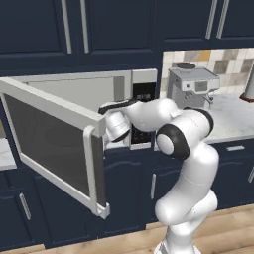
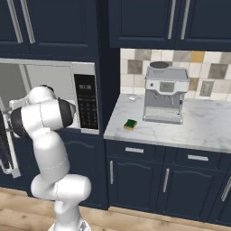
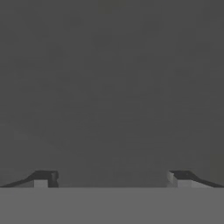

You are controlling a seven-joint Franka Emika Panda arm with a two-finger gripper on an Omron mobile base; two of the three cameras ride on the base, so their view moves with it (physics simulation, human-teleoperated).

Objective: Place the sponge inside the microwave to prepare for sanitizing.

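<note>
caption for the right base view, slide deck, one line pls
Sponge waits on the counter beside the coffee machine while the arm reaches toward the open microwave.

The cabinets (image 2: 135, 22) are deep navy with pale grey bar handles. The microwave (image 1: 74, 84) is silver-grey, its open door (image 1: 49, 144) framed in light grey around dark, smoky glass, and its keypad (image 2: 87, 101) is black with tiny pale marks. The arm (image 1: 188, 149) is glossy white with black joints. On the white, grey-veined marble counter (image 2: 203, 126) sits a sponge (image 2: 131, 124), green on top, yellow below. The coffee machine (image 2: 164, 92) is brushed grey with a dark round lid. The backsplash (image 2: 203, 67) is a checker of beige, brown, grey and ochre tiles. The floor (image 2: 135, 221) is warm light wood planks. The tool (image 3: 112, 178) shows dark tips against flat grey.
</note>
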